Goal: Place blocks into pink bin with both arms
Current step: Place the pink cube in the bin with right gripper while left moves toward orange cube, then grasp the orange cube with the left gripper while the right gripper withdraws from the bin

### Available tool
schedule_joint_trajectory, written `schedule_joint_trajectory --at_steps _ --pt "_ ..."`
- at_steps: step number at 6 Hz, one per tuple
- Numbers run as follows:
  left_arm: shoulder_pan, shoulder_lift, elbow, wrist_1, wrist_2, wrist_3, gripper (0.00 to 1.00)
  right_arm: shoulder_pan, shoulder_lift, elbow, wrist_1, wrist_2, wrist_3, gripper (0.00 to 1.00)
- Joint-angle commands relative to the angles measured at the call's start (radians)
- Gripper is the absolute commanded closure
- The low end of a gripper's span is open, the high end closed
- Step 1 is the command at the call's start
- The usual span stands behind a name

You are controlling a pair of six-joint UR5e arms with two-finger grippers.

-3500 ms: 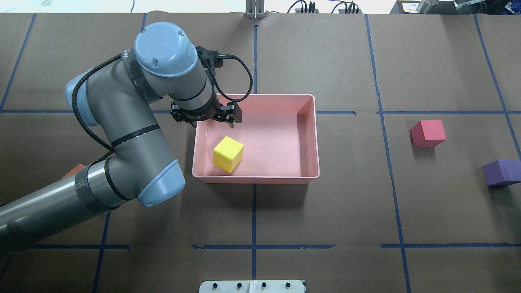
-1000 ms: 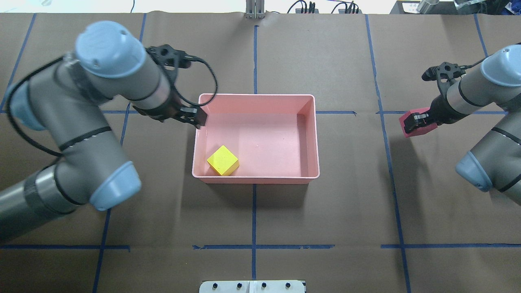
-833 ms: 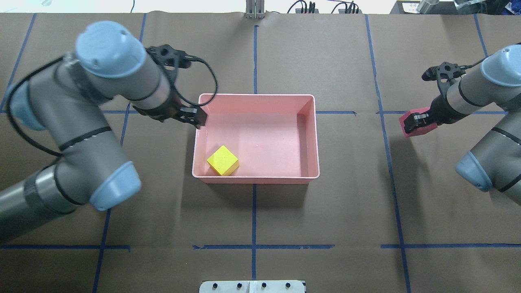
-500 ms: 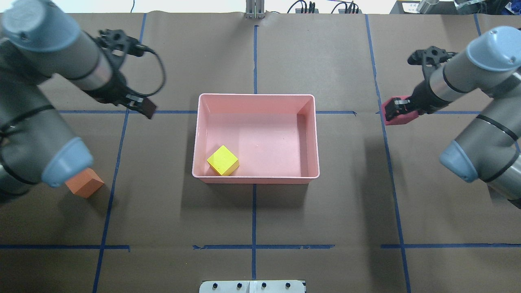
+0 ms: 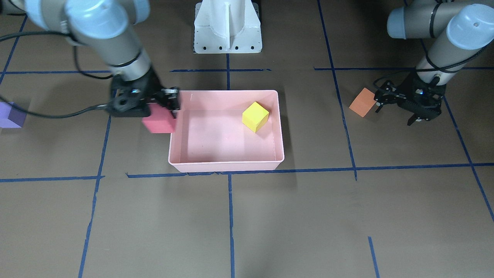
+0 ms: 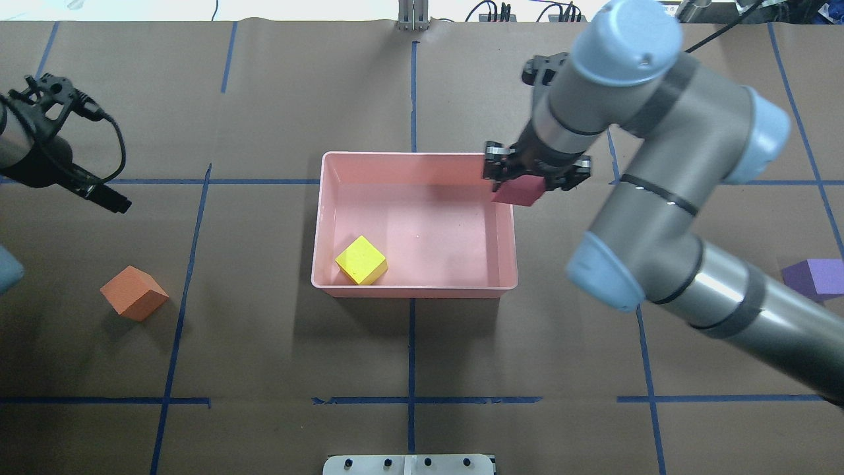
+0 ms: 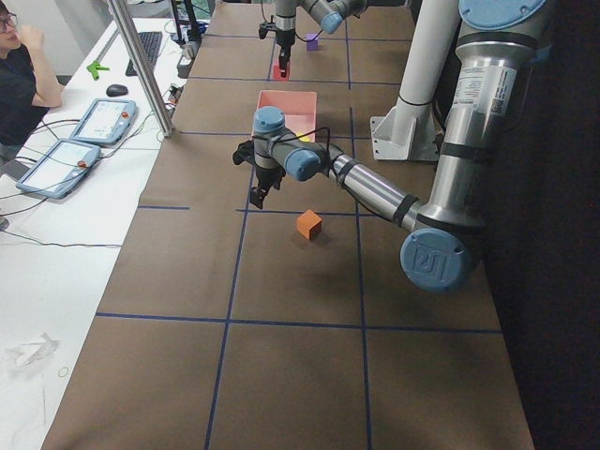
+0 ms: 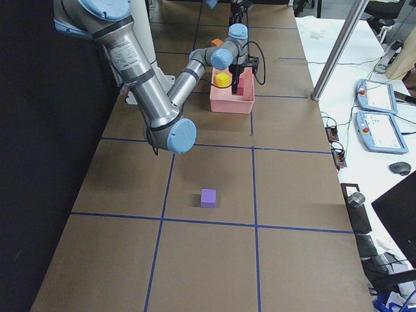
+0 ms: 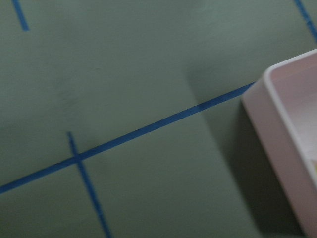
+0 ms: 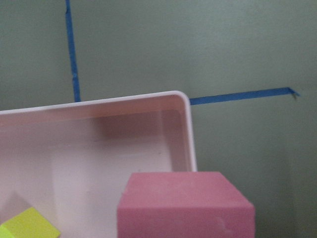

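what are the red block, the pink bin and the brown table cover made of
Red block: probably foam; matte, faintly mottled faces, soft edges, no glare.
Pink bin: likely moulded plastic; smooth walls, thin rim, rounded corners, slight sheen.
Table cover: looks like brown paper; a flat, matte, thin sheet with faint wrinkles.

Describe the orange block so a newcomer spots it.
From the pink bin mid-table, go toward the robot's left, past a blue tape line, to the orange block alone on brown paper. Only orange cube: yellow block is in the bin, red block and purple block are on the bin's other side.
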Motion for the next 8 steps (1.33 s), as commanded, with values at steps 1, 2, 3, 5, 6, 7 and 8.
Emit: schedule_joint_trajectory --at_steps 1,2,3,5,6,7,8 --pt "-0.001 0.075 -0.006 -0.117 -0.062 -0.014 0.0 -0.075 0.091 -0.064 -0.015 -0.097 0.09 0.0" --pt "0.007 0.066 -0.008 -0.119 -0.05 -0.008 0.0 -0.074 0.082 -0.054 -0.015 -0.092 0.082 0.0" --pt "0.008 0.071 -0.026 -0.156 -0.05 -0.005 0.0 -0.074 0.065 -0.029 -0.016 -0.087 0.066 0.0" --pt "0.054 0.122 -0.028 -0.24 -0.015 -0.008 0.0 -0.007 0.042 -0.022 -0.023 -0.007 -0.027 0.0" --pt "0.121 0.158 -0.029 -0.301 0.074 -0.015 0.0 0.048 -0.02 0.01 -0.021 0.026 -0.121 0.0" --pt "0.181 0.179 -0.028 -0.354 0.12 -0.07 0.0 0.087 -0.062 0.03 -0.021 0.04 -0.204 0.0" --pt "0.232 0.193 -0.028 -0.369 0.171 -0.075 0.0 0.095 -0.073 0.032 -0.02 0.042 -0.208 0.0"
